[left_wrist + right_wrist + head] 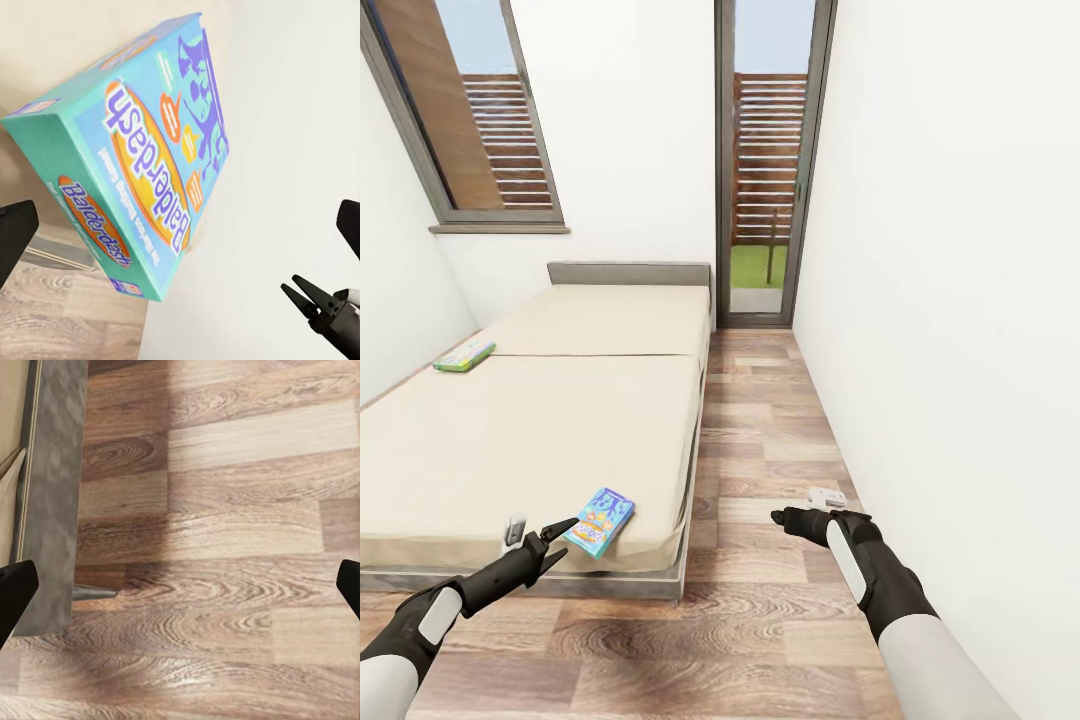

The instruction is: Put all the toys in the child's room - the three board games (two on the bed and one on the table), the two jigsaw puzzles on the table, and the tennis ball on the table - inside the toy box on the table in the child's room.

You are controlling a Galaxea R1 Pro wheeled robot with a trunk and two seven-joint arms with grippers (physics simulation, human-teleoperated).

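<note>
**Left gripper lined up on the blue game at the bed's near corner**

At ten o'clock in the head view, the pale green board game (464, 355) lies by the bed's (560, 430) far left edge; at seven o'clock the left gripper (538, 535) hovers with fingers spread, just short of the blue board game (600, 520), which sits on the near corner, slightly overhanging; the left wrist view shows its Balderdash cover (150, 157) tilted between the open fingertips; to grasp well, I judge, straddle the thin edge squarely, then close; at four o'clock the right gripper (792, 517) hangs over the wood floor (225, 547), fingers wide apart, holding nothing.
</note>
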